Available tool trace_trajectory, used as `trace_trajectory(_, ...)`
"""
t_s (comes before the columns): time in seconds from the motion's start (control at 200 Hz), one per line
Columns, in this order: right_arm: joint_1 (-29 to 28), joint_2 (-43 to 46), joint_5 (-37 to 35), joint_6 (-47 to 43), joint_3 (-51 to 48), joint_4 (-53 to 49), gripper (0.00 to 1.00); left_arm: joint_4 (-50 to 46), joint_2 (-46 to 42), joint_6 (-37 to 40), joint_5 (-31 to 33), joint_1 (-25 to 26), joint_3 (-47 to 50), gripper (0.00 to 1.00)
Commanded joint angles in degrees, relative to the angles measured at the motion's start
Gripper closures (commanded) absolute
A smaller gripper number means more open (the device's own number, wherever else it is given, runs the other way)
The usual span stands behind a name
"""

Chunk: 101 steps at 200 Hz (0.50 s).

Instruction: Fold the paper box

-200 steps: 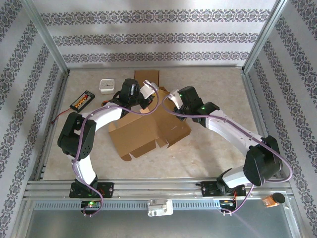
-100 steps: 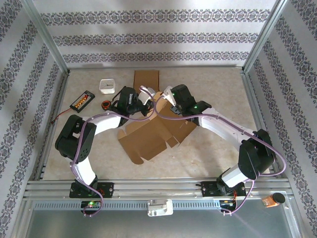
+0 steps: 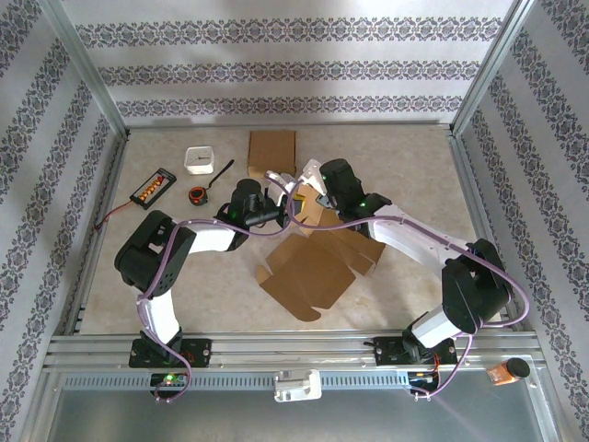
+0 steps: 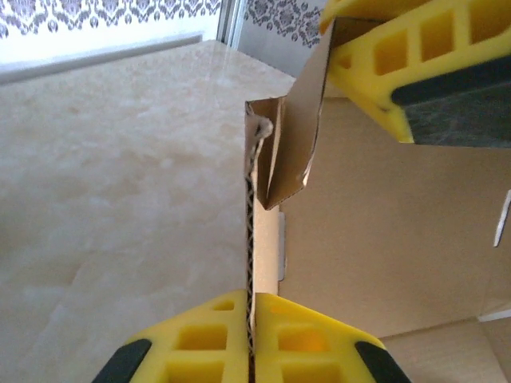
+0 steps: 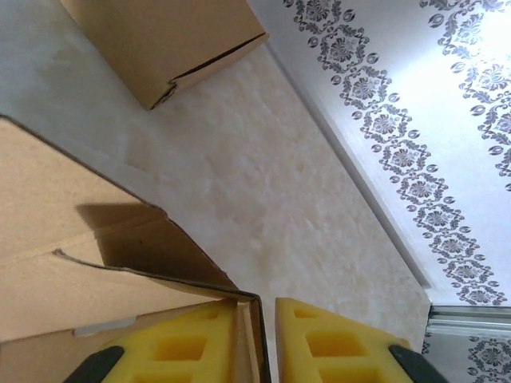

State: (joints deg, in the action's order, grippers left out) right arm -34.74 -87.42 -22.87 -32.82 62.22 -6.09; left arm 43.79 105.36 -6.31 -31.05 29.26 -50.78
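The paper box [image 3: 313, 272] is a flat brown cardboard blank in mid-table, with one flap raised at its far edge. My left gripper [image 3: 285, 210] reaches in from the left and is shut on a corrugated edge of that raised part [image 4: 252, 239], pinched between both yellow fingers [image 4: 207, 335]. My right gripper [image 3: 311, 195] meets it from the far right. In the right wrist view its jaws [image 5: 267, 319] stand slightly apart: the flap [image 5: 104, 279] lies against the left finger, with a gap to the right finger [image 5: 335, 343].
A second, folded cardboard box [image 3: 272, 147] lies at the back centre. At the back left are a small white box [image 3: 200, 159], a black device with orange cells [image 3: 153, 186], an orange ring [image 3: 196, 194] and a dark stick [image 3: 222, 172]. Metal frame rails bound the table.
The cardboard blank has slid and turned to the right and nearer the front edge. The left arm stretched right with it. The right gripper's jaws have eased apart.
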Motion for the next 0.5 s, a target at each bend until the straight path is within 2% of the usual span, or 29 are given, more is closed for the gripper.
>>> trace_trajectory(0.0,0.12,3.57,3.45,0.41,-1.0,3.1,0.79,1.83,0.06,0.93,-1.38,1.31,-1.36,0.99)
trace_trajectory(0.145,0.74,4.32,5.3,0.62,-2.39,1.86,0.78,1.6,0.27,2.52,-0.13,1.78,-1.59,1.0)
trace_trajectory(0.235,0.9,4.59,8.15,3.0,-1.21,-2.01,0.6,-0.65,-0.32,6.31,2.82,2.03,-1.9,1.0)
trace_trajectory(0.33,1.09,5.84,11.29,6.0,1.43,-7.36,0.29,-7.6,-1.27,12.99,7.55,2.13,-3.6,1.0)
trace_trajectory(0.365,1.25,6.47,11.48,6.59,1.83,-8.56,0.21,-10.09,-1.51,15.4,8.65,2.14,-4.47,1.0)
trace_trajectory(0.5,3.95,9.12,12.0,7.81,2.2,-12.2,0.08,-14.19,-2.64,20.4,10.41,2.04,-5.54,1.0)
